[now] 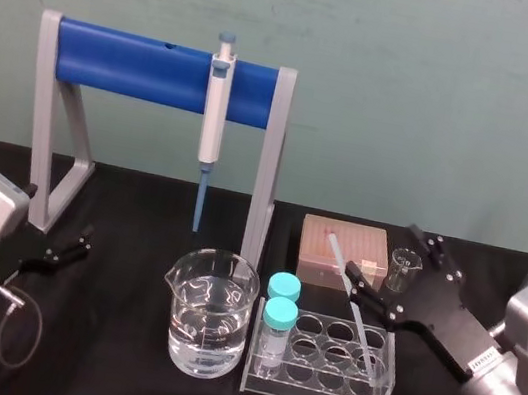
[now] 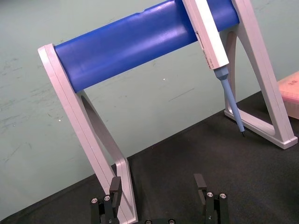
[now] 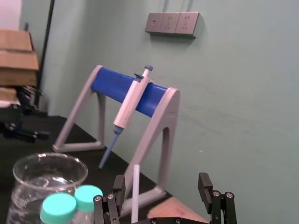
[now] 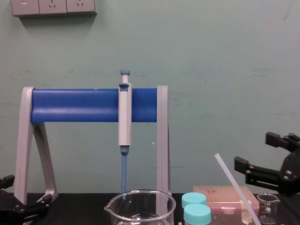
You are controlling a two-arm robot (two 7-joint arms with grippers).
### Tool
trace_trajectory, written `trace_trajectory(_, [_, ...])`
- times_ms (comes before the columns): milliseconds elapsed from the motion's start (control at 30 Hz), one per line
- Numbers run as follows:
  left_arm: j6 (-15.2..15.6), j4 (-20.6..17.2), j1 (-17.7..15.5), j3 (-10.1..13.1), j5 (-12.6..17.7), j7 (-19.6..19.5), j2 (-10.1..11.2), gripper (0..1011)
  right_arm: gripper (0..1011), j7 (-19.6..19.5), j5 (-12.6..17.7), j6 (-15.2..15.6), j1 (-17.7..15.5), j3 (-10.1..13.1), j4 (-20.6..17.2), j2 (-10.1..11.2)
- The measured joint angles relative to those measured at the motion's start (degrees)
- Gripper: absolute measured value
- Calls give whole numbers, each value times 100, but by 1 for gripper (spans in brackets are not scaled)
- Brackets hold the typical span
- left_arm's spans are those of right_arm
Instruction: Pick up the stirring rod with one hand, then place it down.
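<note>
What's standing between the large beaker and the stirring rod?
In the head view, two teal-capped vials stand in the clear rack between them.

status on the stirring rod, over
Right gripper open, approaching stirring rod, not clamped. Rod leaning in tube rack. Left gripper open, parked by pipette stand. Small beaker close to right gripper.

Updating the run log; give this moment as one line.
right gripper open, approaching rod | rod leaning in rack | left gripper open, parked left
</note>
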Motion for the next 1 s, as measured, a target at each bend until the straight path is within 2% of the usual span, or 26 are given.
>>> trace_trajectory(167, [0,0,0,0,0,0,0,1000,1002,497,434,277,271,-21,269,-176])
trace_trajectory(500, [0,0,0,0,0,0,0,1000,1000,1025,685,726,596,-74,609,-356])
trace_trajectory(633, [0,0,0,0,0,0,0,1000,1002,1317,876,1027,738,-75,793,-437])
trace_trajectory(1000, [0,0,0,0,0,0,0,1000,1000,1589,910,1373,947,-36,1112,-575])
